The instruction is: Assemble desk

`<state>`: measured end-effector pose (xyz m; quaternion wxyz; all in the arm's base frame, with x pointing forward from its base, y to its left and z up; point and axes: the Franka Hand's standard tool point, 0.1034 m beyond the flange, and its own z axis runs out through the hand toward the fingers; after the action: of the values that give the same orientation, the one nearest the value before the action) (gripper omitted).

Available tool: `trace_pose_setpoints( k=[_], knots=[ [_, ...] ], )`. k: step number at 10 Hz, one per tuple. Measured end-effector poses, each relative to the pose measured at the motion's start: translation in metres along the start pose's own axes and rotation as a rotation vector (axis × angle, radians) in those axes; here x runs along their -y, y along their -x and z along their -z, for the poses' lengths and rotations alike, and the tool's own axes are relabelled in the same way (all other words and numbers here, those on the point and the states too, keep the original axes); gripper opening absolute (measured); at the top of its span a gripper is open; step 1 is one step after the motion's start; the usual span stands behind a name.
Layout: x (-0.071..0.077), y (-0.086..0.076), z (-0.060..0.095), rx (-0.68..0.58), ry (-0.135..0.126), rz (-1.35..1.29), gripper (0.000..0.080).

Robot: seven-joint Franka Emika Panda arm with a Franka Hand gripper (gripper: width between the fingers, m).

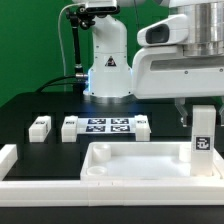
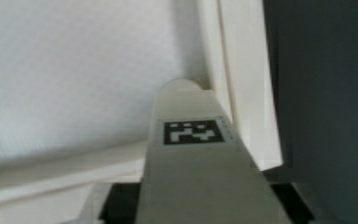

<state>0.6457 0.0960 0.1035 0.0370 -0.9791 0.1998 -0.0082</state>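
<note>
The white desk top (image 1: 130, 162), a wide tray with a raised rim, lies at the table's front. My gripper (image 1: 197, 107) is shut on a white block leg (image 1: 202, 135) and holds it upright over the top's corner on the exterior view's right. The leg's lower end is at the tray there; I cannot tell if it touches. In the wrist view the leg (image 2: 195, 150) shows its square tag and runs out from my gripper (image 2: 202, 205) between the dark fingers (image 2: 130, 203). Beyond it are the desk top's floor (image 2: 69, 80) and rim (image 2: 240, 70).
The marker board (image 1: 106, 127) lies behind the desk top. Loose legs lie beside it: two (image 1: 39, 126) (image 1: 69, 127) on the exterior view's left, one (image 1: 141, 126) on its right. White border rails (image 1: 90, 196) run along the front and left. The robot base (image 1: 107, 70) stands behind.
</note>
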Motion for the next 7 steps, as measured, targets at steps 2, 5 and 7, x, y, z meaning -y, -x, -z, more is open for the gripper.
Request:
trace_pose_setpoints(
  k=[2, 5, 7],
  knots=[
    [-0.007, -0.003, 0.0, 0.006, 0.022, -0.144, 0.0289],
    [-0.014, -0.005, 0.001, -0.001, 0.038, -0.207, 0.0292],
    [-0.014, -0.005, 0.0, 0.0, 0.037, -0.199, 0.0293]
  ],
)
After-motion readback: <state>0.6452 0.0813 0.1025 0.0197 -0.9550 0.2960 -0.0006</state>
